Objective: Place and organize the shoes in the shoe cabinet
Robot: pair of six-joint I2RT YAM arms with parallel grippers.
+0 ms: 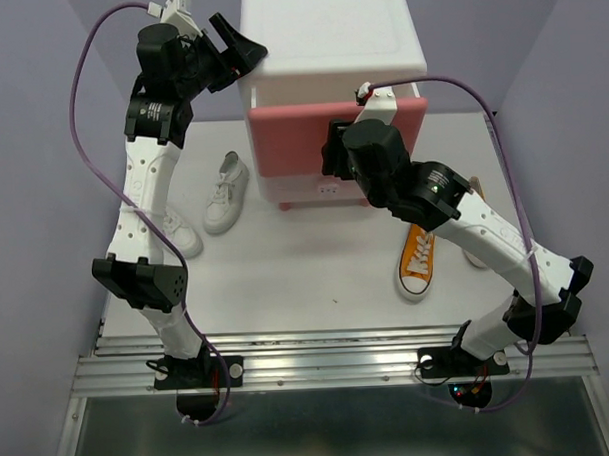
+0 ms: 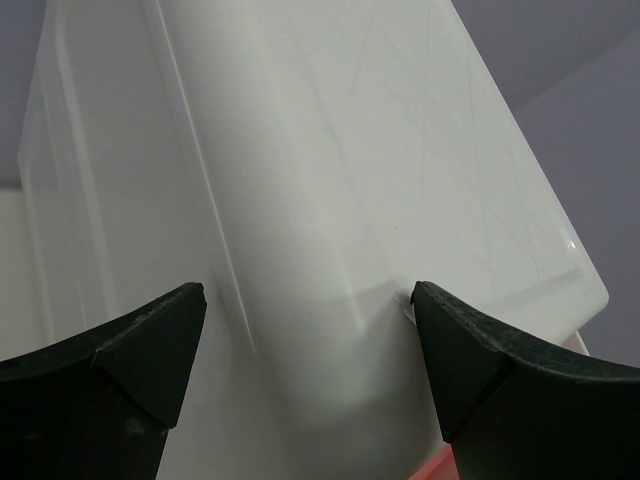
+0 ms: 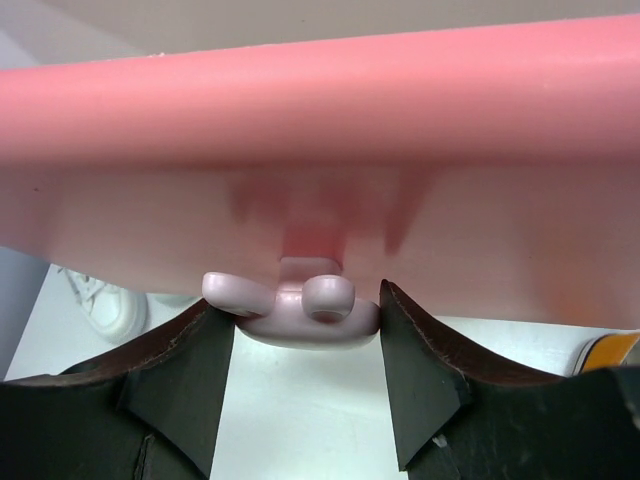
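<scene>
**Left to right across the white bench (image 1: 307,288).** The left gripper (image 1: 244,60) is raised at the far left, level with the top of the small white plastic shoe cabinet (image 1: 328,32). Its black fingers (image 2: 150,345) are spread wide and straddle the cabinet's upper left front corner. The left wrist view shows one fingertip beside the side wall and the other at the front rim. Whether either presses on the plastic cannot be told.

Two all-white low-top lace-up sneakers lie on the left half of the bench, near the cabinet's left side. One white sneaker (image 1: 226,194) lies free with its toe toward the near edge. The second white sneaker (image 1: 181,235) lies nearer the left edge and is partly covered by the left arm.

The cabinet stands at the middle of the far edge. Its darker pink upper drawer front (image 1: 291,138) sits above a pale pink lower front (image 1: 313,196).

The right gripper (image 3: 300,320) meets the upper front, its fingers closed against both sides of the pale pink bunny-shaped knob (image 3: 325,300).

On the right half, one orange canvas sneaker (image 1: 418,259) with white laces and sole points its toe at the near edge. A second shoe (image 1: 476,254) just beside it is mostly hidden by the right arm.
</scene>
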